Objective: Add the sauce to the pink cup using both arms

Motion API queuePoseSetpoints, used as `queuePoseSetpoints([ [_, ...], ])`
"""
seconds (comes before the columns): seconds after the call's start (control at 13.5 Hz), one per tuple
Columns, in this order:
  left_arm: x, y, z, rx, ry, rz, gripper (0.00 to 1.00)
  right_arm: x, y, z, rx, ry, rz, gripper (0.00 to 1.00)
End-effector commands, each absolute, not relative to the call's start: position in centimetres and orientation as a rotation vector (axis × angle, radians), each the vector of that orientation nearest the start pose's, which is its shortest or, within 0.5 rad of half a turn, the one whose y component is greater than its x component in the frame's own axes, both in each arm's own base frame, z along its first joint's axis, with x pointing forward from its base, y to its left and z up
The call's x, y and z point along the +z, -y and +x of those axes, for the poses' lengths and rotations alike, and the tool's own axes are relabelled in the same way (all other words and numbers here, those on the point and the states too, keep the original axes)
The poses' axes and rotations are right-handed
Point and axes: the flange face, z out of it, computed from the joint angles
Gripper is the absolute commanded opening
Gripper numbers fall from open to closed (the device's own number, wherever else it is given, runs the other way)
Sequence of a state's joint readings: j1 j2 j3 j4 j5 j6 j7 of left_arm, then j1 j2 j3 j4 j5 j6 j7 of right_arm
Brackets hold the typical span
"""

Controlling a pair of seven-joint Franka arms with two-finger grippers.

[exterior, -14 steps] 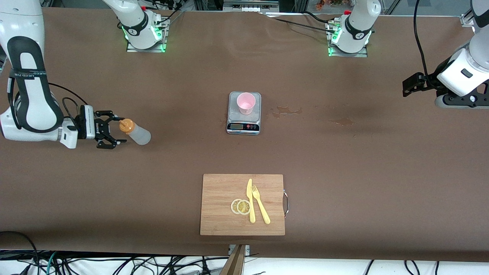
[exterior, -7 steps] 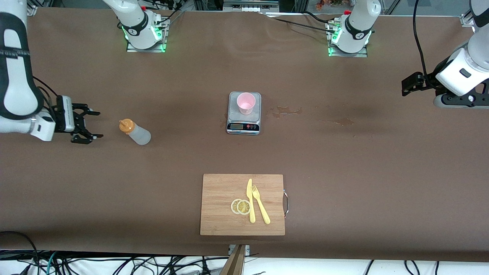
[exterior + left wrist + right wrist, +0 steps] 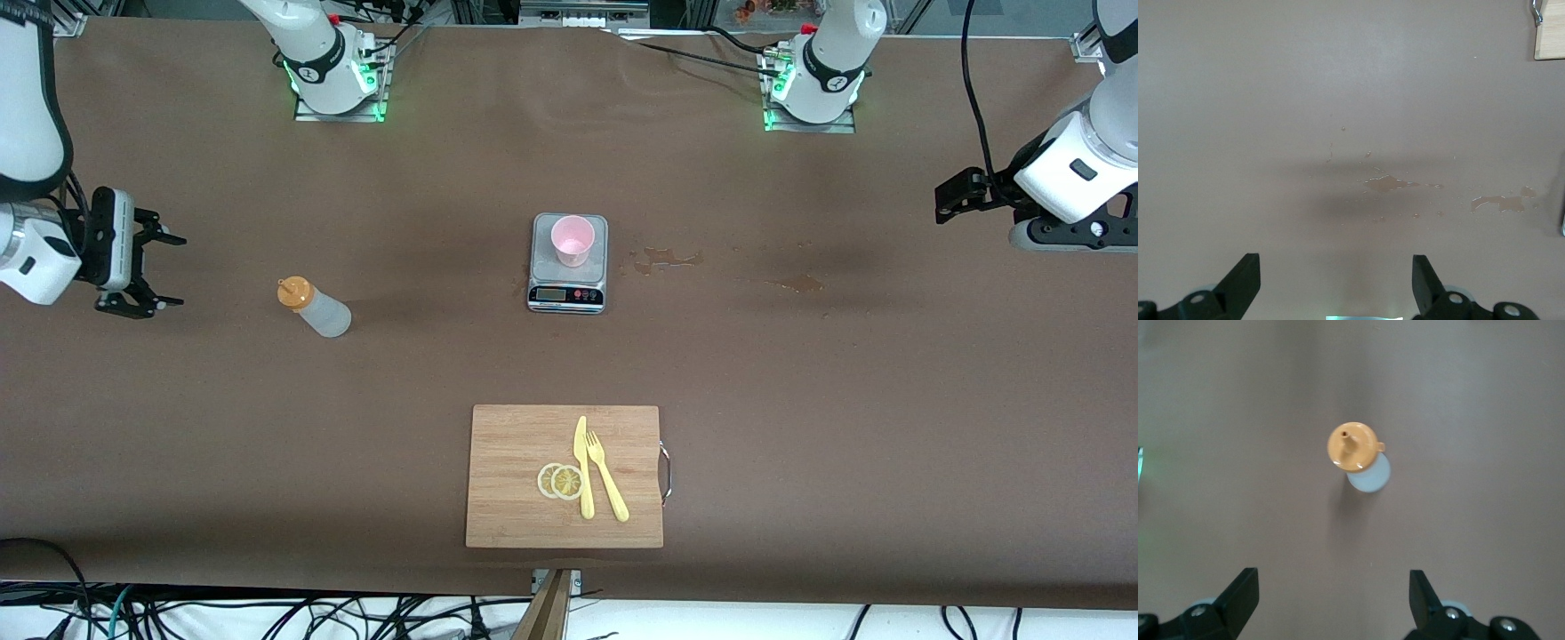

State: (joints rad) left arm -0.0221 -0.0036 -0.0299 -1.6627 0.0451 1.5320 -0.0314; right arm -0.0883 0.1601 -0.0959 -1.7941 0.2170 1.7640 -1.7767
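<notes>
While the brown table (image 3: 800, 373) carries only a few things, they are well spread. A wooden cutting board (image 3: 516, 444) lies at the edge nearest the front camera, with two lemon slices (image 3: 561, 481), a yellow knife (image 3: 583, 467) and a yellow fork (image 3: 606, 476) on it. Farther from the camera, at mid-table, a grey kitchen scale (image 3: 569, 264) bears the pink cup (image 3: 572, 240), which stands upright with its rim open. Beside the scale, toward the left arm's end of the table, small wet patches (image 3: 665, 259) mark the surface; the left wrist view shows them too (image 3: 1386, 184). Nothing stands between the scale and the bottle.

The right arm reaches in from the edge of the front view at its own end of the table, wrist turned so that the right gripper (image 3: 164, 271) points nearly straight down. Its fingers (image 3: 1238, 593) are spread wide and hold nothing. The left arm waits at its end of the table, the left gripper (image 3: 947, 203) up over bare table, its fingers (image 3: 1241, 277) likewise spread wide and empty.

The sauce bottle (image 3: 316, 308) stands on the table between the right gripper and the scale, orange cap (image 3: 1351, 445) up. It is well apart from the right gripper's fingertips and untouched. It lies nearer to that gripper than to the cup, and slightly nearer to the front camera than the scale.
</notes>
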Motion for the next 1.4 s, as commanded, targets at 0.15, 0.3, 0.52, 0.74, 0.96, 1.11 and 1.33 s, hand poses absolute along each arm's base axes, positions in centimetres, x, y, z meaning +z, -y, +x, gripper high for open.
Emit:
queuePoseSetpoints([
  [0.15, 58.8, 2.4, 54.5, 0.196, -0.04, -3.084, 1.0, 51.6, 6.6, 56.2, -0.037, 1.694, -2.476, 0.99],
  [0.3, 58.8, 2.4, 54.5, 0.196, -0.04, -3.084, 1.0, 53.2, 5.9, 55.7, -0.037, 1.498, -2.632, 0.99],
  [0.52, 58.8, 2.5, 54.5, 0.196, -0.048, -3.084, 1.0, 54.3, 3.9, 55.3, -0.029, 1.207, -2.8, 0.99],
  [0.74, 58.9, 2.5, 54.4, 0.199, -0.054, -3.084, 1.0, 56.1, 1.3, 54.9, -0.036, 0.938, -2.972, 0.99],
  [0.96, 58.8, 2.5, 54.4, 0.198, -0.059, -3.082, 1.0, 57.0, 0.5, 54.7, -0.055, 0.565, -3.077, 0.99],
  [1.11, 58.9, 2.7, 54.4, 0.194, -0.064, -3.082, 1.0, 58.2, -0.5, 54.0, -0.068, 0.426, -3.135, 1.0],
  [1.33, 59.0, 2.8, 54.5, 0.189, -0.064, -3.083, 1.0, 59.1, -0.9, 53.2, -0.044, 0.333, -3.159, 0.99],
])
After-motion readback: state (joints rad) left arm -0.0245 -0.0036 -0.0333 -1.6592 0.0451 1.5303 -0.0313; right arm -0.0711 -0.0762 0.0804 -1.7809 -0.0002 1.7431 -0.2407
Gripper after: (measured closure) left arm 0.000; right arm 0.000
